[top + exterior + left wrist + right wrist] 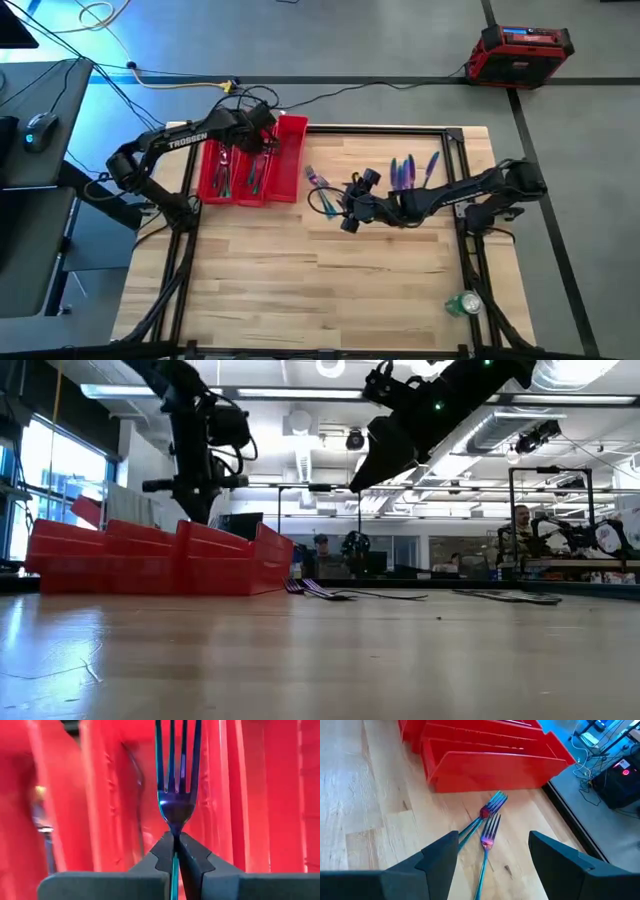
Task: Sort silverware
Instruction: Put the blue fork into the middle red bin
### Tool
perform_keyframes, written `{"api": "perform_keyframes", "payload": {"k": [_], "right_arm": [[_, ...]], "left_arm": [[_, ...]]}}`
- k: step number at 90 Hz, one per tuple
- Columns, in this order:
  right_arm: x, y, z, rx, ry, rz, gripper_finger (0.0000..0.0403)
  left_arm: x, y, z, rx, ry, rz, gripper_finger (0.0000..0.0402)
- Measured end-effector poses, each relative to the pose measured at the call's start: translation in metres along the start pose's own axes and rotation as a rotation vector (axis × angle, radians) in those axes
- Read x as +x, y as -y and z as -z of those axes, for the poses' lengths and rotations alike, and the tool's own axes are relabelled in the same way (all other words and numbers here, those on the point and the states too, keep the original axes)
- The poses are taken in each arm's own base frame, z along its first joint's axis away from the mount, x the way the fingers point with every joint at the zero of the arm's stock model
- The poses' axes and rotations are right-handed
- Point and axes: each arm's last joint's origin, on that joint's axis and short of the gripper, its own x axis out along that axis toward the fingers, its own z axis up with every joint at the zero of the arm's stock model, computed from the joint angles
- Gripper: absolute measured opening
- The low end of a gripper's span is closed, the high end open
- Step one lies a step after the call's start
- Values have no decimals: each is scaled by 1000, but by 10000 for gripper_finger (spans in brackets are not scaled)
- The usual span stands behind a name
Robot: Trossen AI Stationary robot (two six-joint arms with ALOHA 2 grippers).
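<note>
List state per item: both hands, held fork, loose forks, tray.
Left hand: shut on a fork, over the red tray.
Held fork: pinched at the neck, tines pointing away from the hand.
Right hand: open, hovering above three loose forks.
Loose forks: flat on the table, beside the tray.
Red tray: on the table, some silverware inside.

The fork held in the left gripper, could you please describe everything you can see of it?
The fork is slim and metallic with an iridescent finish, blue and purple at the neck and teal along its four tines and handle. The left gripper is shut on its neck, the fingers pinching from both sides, tines pointing away from the wrist. It hangs over the red tray, whose walls fill the background. The high view places it above a middle compartment; whether it touches the tray cannot be told.
</note>
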Motion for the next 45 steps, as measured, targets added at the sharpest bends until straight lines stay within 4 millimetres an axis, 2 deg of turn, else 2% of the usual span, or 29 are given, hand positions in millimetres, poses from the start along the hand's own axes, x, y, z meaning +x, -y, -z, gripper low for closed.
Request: {"api": "perform_keyframes", "payload": {"k": [22, 45], "right_arm": [[0, 0, -1, 8, 11, -1, 231], [0, 0, -1, 8, 11, -12, 231]], "left_arm": [[28, -4, 4, 13, -93, -34, 0], [59, 3, 4, 31, -163, -39, 0]]}}
